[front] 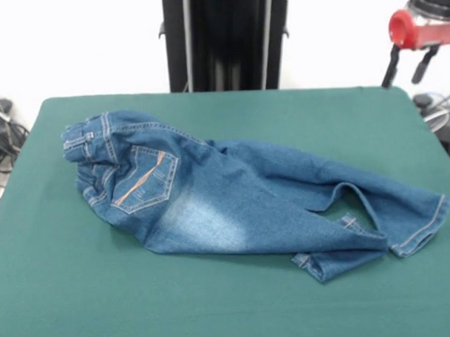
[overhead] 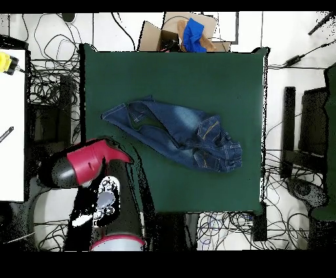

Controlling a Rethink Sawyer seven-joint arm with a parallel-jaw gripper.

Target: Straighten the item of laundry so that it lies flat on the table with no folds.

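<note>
Desk: a large rectangular desk (front: pixel 59 292) covered in dark green cloth, far bigger than the clothing on it.

Jeans: a small pair of blue denim jeans (front: pixel 233 201) lies near the middle of the desk, back side up. In the front view the waist is at the left and the legs run to the right.

Waistband: gathered and bunched up at the left end, not flat.

Pocket: one back pocket (front: pixel 145 180) with orange stitching shows just below the waist; a faded pale patch sits beside it on the seat.

Legs: the two legs lie close together and overlap. Near the hems the cloth is folded and creased, with one cuff turned back toward the waist.

Arm: red and black, off to the side of the desk and well apart from the jeans. In the front view it shows at the top right corner.

Gripper: the gripper (front: pixel 408 64) hangs above the desk's far right corner, touching nothing. Its two dark fingers stand apart with a clear gap between them, holding nothing.

Box: a cardboard box (overhead: pixel 172 33) with something blue in it sits beyond the desk's edge in the overhead view.
</note>
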